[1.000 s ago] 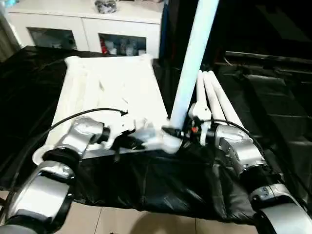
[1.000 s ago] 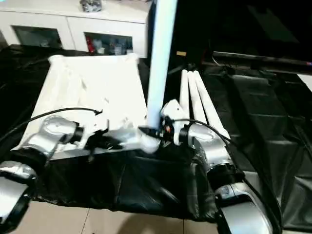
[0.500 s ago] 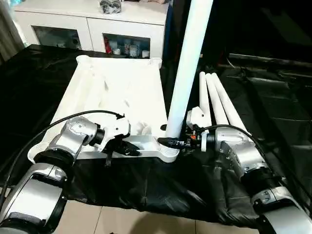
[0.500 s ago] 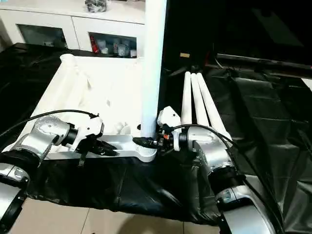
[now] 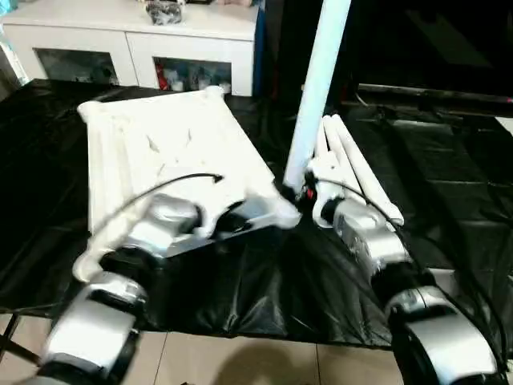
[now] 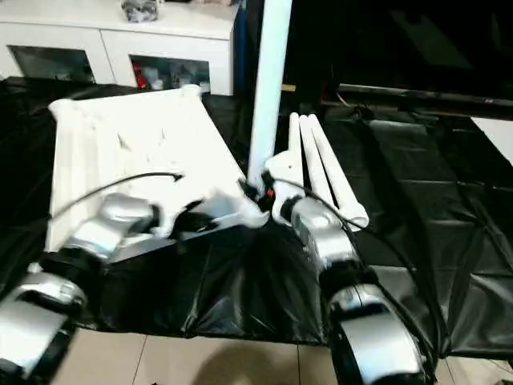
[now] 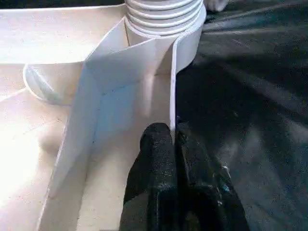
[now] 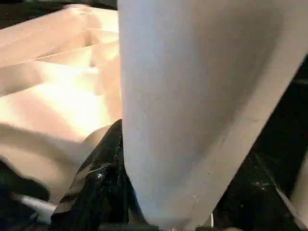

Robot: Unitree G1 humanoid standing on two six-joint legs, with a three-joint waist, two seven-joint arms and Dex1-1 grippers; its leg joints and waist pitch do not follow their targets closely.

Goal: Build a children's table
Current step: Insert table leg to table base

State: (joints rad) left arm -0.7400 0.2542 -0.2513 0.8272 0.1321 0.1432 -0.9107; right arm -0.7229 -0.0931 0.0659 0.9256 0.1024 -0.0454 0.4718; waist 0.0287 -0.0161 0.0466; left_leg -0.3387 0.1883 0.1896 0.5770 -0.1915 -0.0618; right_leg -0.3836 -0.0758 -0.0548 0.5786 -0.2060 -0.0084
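Note:
The white tabletop lies upside down on the black sheet, rim up and skewed. One white leg stands upright in the corner socket at its near right corner. My left gripper is shut on the tabletop's near rim just left of that socket, also seen from above as the left gripper. My right gripper is closed around the base of the upright leg, with a black finger on each side. Three spare legs lie side by side to the right.
A black sheet covers the work surface, with its front edge close to me and floor tiles below. A white cabinet with glass doors stands behind the tabletop. A dark low unit sits at the back right.
The view has shifted. The tabletop now lies turned, its near right corner with the upright leg swung farther from me. Both grips are unchanged.

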